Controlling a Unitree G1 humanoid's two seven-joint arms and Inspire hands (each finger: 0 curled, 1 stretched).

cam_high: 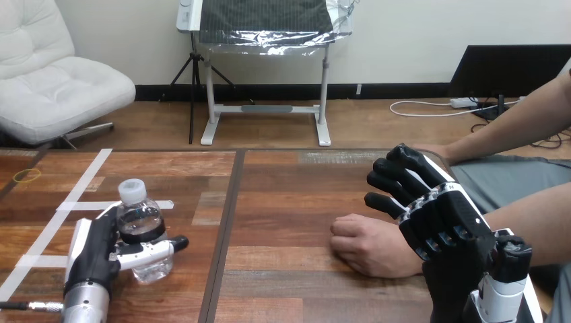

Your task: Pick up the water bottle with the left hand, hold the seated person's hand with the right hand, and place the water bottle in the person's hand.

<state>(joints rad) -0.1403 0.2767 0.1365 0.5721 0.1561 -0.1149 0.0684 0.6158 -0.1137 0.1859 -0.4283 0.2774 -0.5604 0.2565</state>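
Where left hand (94,252) curls, bottle (140,225) (upright)

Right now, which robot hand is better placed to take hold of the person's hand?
The right hand: it is on the same side as, though well above, the person's hand, which rests on the table. The left hand is far across, curled round the water bottle.

I take this for a robotics test lab. The wooden table (283,202) I work at is marked out with strips of white tape (84,182) like placement guides, and a person's hand (370,245) rests on it.
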